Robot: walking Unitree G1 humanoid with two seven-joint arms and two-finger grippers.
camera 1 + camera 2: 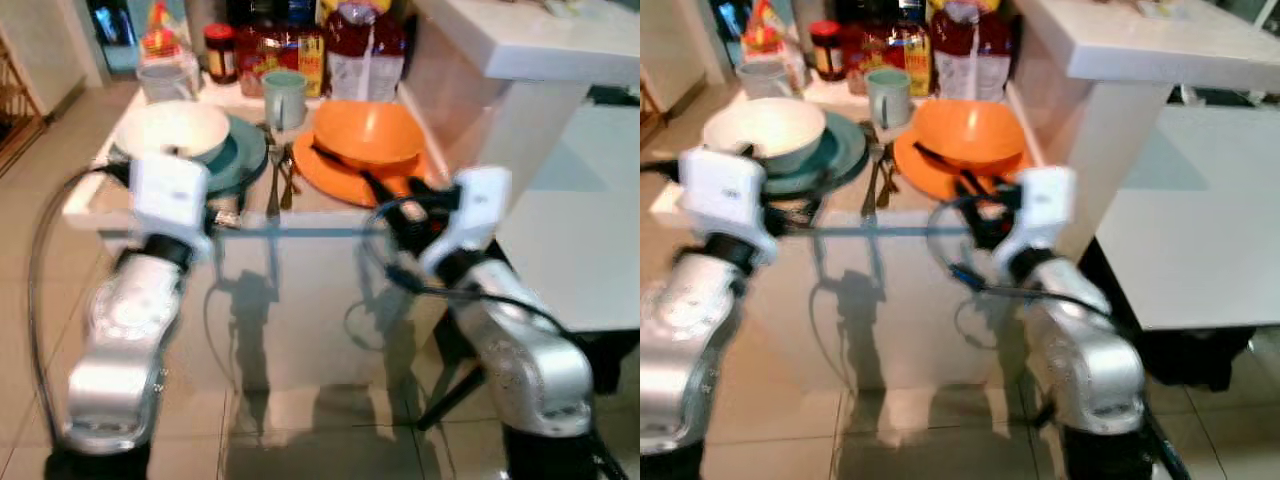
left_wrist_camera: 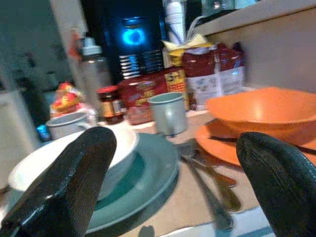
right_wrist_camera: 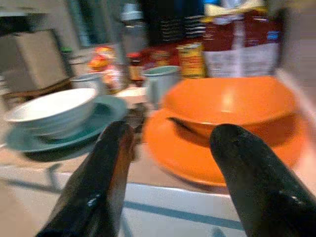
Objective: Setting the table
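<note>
White ceramic bowl sits on a teal round plate at the left of the white surface, with the left hand at the near edge just before it, black fingers spread wide. Metal cutlery lies between the plates, behind it a pale green mug. Right of these, an orange bowl rests on an orange round plate; the right hand reaches over that plate's near rim, fingers spread, gripping nothing.
</note>
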